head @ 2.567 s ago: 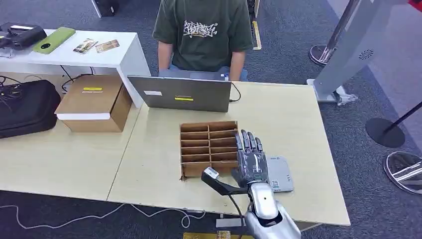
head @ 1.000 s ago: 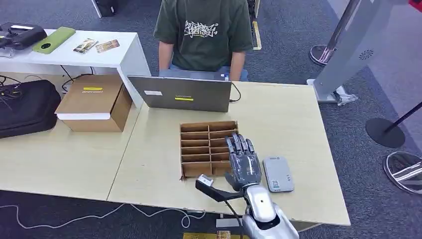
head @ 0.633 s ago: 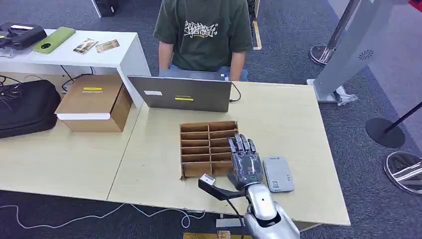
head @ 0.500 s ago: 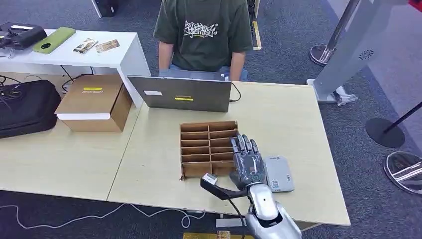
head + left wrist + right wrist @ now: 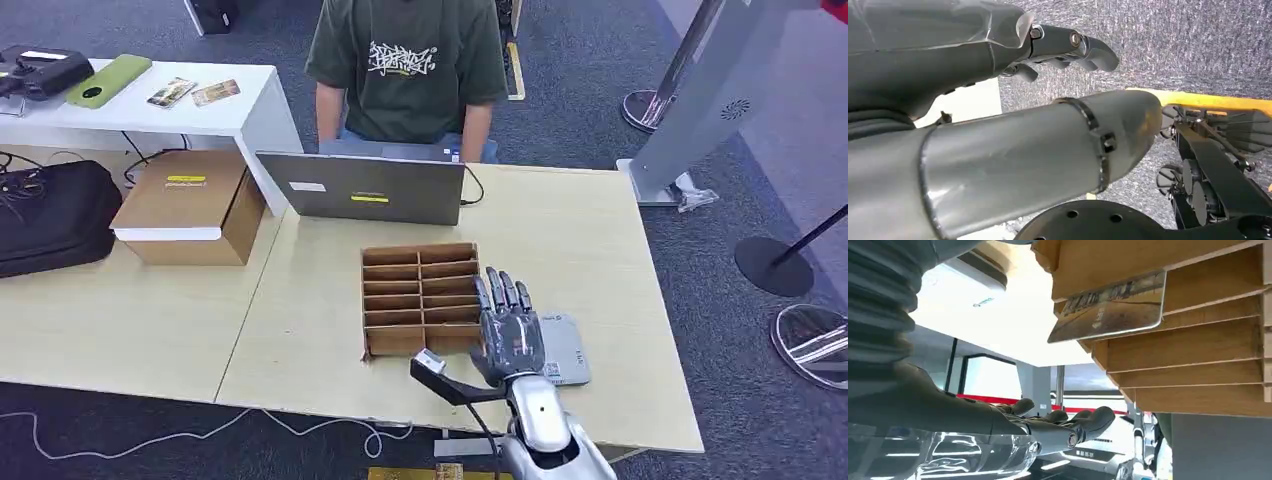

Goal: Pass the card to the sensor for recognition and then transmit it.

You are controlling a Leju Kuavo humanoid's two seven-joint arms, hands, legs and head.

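Here the right hand (image 5: 512, 335) hovers with fingers spread, holding nothing; the card (image 5: 1110, 307) sits in the wooden organizer (image 5: 420, 297) just beside its fingertips, so they should reach into that slot.

I'm seeing the divider box (image 5: 420, 297) sitting mid-table (image 5: 600, 240), sensor (image 5: 565, 349) just right of it, laptop (image 5: 363, 187) behind, person (image 5: 405, 65) beyond.
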